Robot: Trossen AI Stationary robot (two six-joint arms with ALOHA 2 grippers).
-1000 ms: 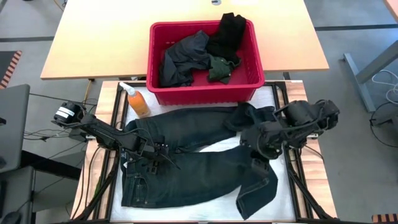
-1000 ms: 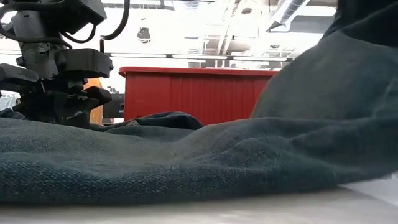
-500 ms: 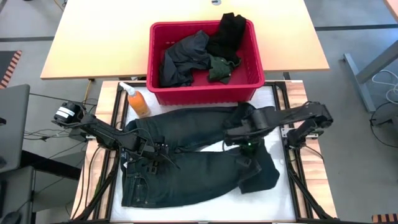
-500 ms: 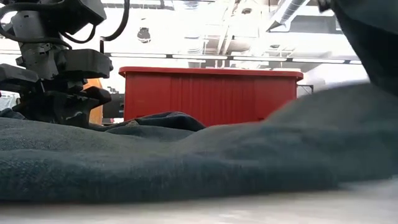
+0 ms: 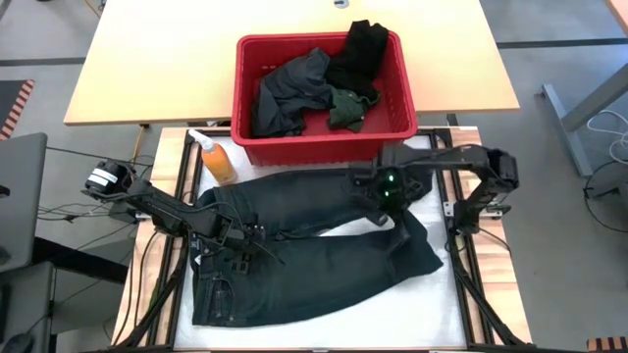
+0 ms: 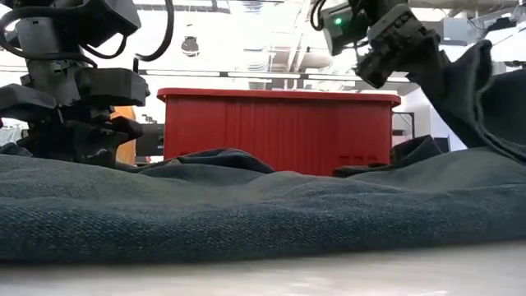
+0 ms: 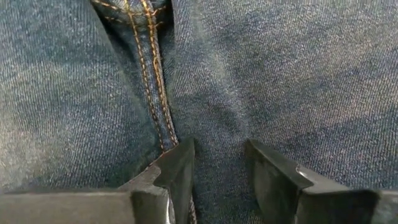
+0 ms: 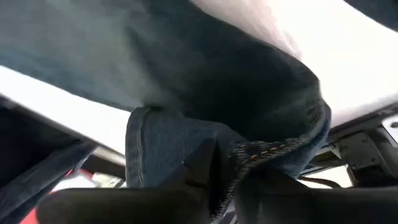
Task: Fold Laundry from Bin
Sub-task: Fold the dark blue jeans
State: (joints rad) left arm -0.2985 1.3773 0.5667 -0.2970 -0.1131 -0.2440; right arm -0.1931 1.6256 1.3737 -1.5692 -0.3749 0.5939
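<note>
Jeans [image 5: 294, 250] lie spread flat across the near half of the tabletop [image 5: 432, 314], waistband toward the left, legs running right; in the low view the denim fills the whole foreground. Left hand [image 5: 238, 240] is pressed down on the jeans near the crotch; its wrist view shows the two fingers [image 7: 177, 171] parted, with denim and the orange-stitched seam [image 7: 155, 93] lying between them, resting on the fabric; whether the cloth is pinched, cannot tell. Right hand [image 5: 378, 191] is above the far leg's end, just in front of the bin, green light showing on its wrist. Its wrist view shows a folded hem of the jeans caught between its fingers [image 8: 199, 168], so it is grasping the leg cuff; in the low view the cloth hangs from it and drapes down to the right. The far leg's end sits folded back over itself near the right edge of the tabletop. Orange bottle [image 5: 216, 157] lies at the far left of the tabletop, just beside the bin's near left corner. Bin [image 5: 324, 145] stands beyond the jeans at the centre, holding the rest of the laundry: a grey-navy piece [image 5: 289, 93], a black piece [image 5: 358, 54] hung over the far rim, a small dark green piece [image 5: 345, 108].
</note>
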